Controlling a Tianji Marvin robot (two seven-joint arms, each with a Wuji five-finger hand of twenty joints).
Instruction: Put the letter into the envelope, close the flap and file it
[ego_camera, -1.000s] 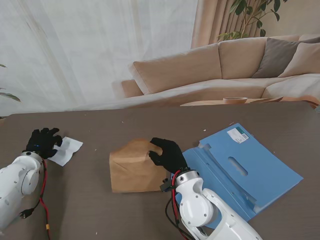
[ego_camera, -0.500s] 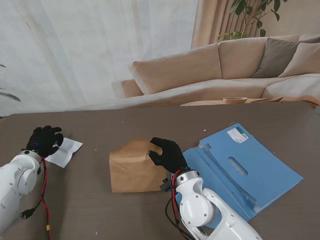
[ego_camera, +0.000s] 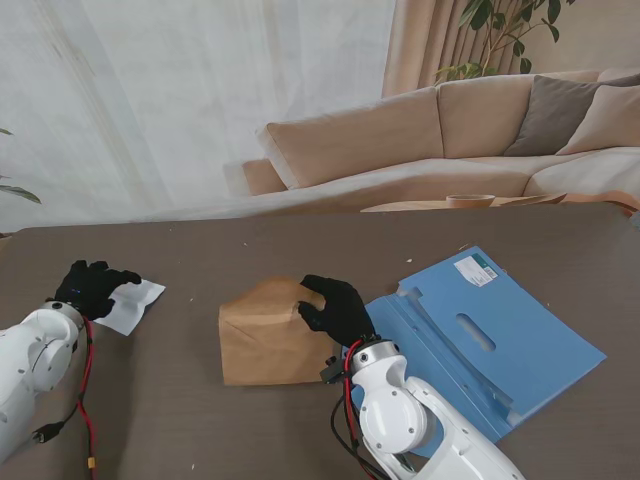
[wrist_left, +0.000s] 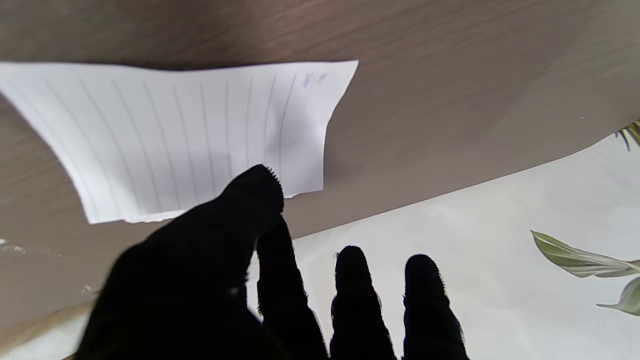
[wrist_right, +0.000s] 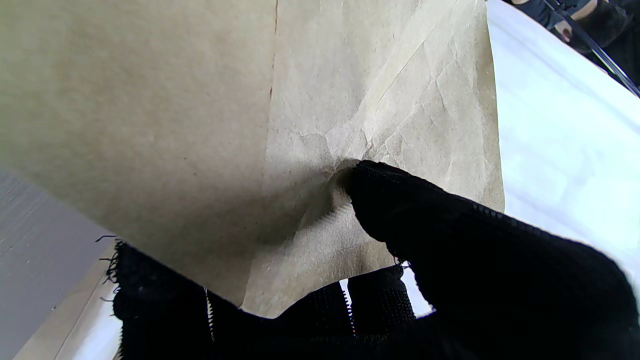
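Observation:
The white lined letter (ego_camera: 135, 305) lies flat at the table's left side. My left hand (ego_camera: 88, 287) is at its left edge, fingers spread and holding nothing. In the left wrist view the thumb (wrist_left: 250, 200) overlaps the near edge of the letter (wrist_left: 190, 135), while the other fingers reach out past the table edge. The brown paper envelope (ego_camera: 262, 335) sits mid-table, and my right hand (ego_camera: 338, 308) is shut on its right edge. The right wrist view shows the thumb (wrist_right: 400, 200) pressed into the creased envelope (wrist_right: 200, 125) with fingers underneath.
An open blue file folder (ego_camera: 490, 335) lies on the table to the right of the envelope, with a white label at its far corner. A beige sofa (ego_camera: 450, 130) and a white curtain stand beyond the table's far edge.
My left hand has slid slightly nearer to me and turned its fingers toward the letter. The letter barely shifted. The right hand and the envelope have stayed still.

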